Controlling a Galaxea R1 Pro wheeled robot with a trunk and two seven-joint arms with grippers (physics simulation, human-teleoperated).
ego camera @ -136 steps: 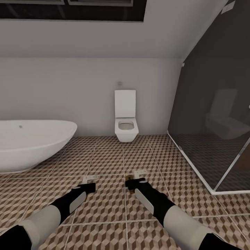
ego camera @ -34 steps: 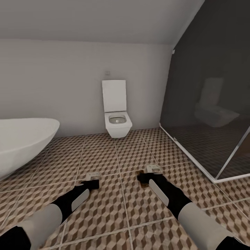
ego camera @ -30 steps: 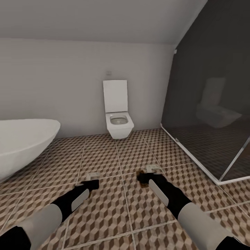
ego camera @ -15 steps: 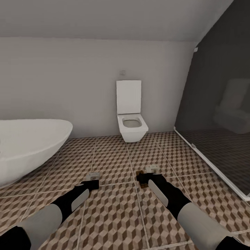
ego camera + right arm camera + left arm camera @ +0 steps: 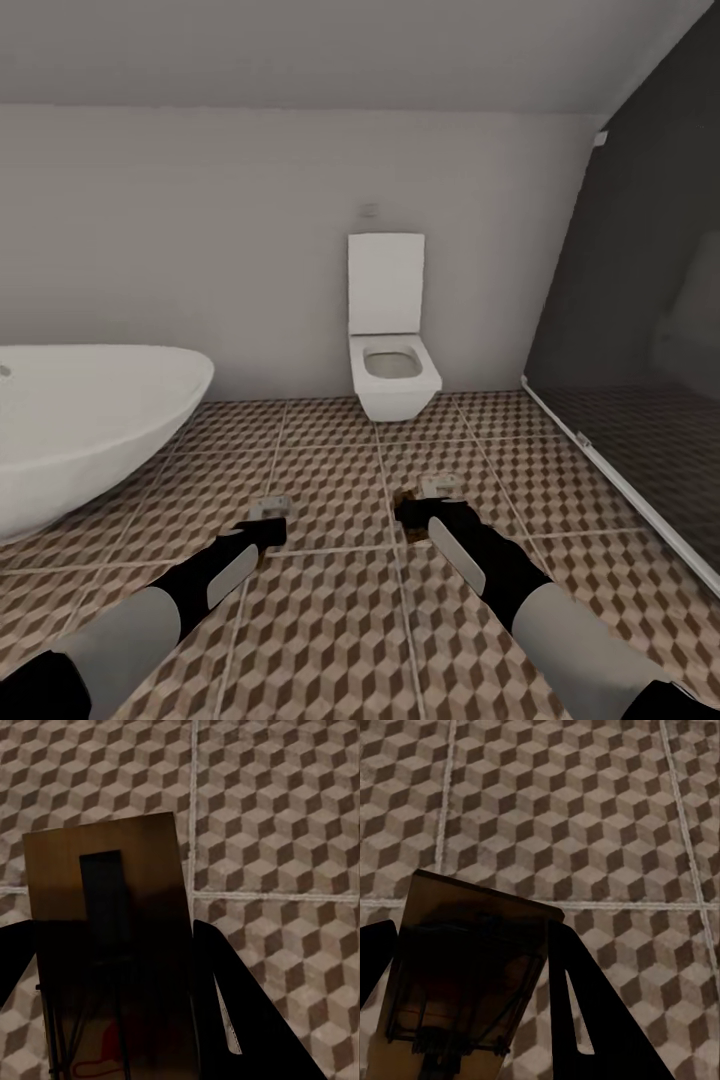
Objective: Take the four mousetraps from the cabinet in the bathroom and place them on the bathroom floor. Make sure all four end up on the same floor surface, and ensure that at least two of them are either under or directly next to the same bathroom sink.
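Two mousetraps are in hand above the bathroom floor [image 5: 330,610]. My left gripper [image 5: 264,528] is shut on one mousetrap [image 5: 269,508], a tan board with wire parts that the left wrist view shows between the dark fingers [image 5: 598,1020] as a mousetrap [image 5: 465,960]. My right gripper [image 5: 418,514] is shut on another mousetrap [image 5: 441,488]; in the right wrist view this mousetrap [image 5: 112,945] is a board with a dark bar. The bathtub [image 5: 90,420], a glossy white tub with a rounded rim, stands left of my left arm.
A white toilet [image 5: 392,350] with its lid up hangs on the far wall, straight ahead. A smoked glass enclosure [image 5: 640,380] with a pale base rail runs along the right side. Cube-patterned tiles stretch between the bathtub and the glass.
The camera has swung left: the toilet and the glass wall slid right in the picture and more of the bathtub shows. Both arms keep their pose with the traps held.
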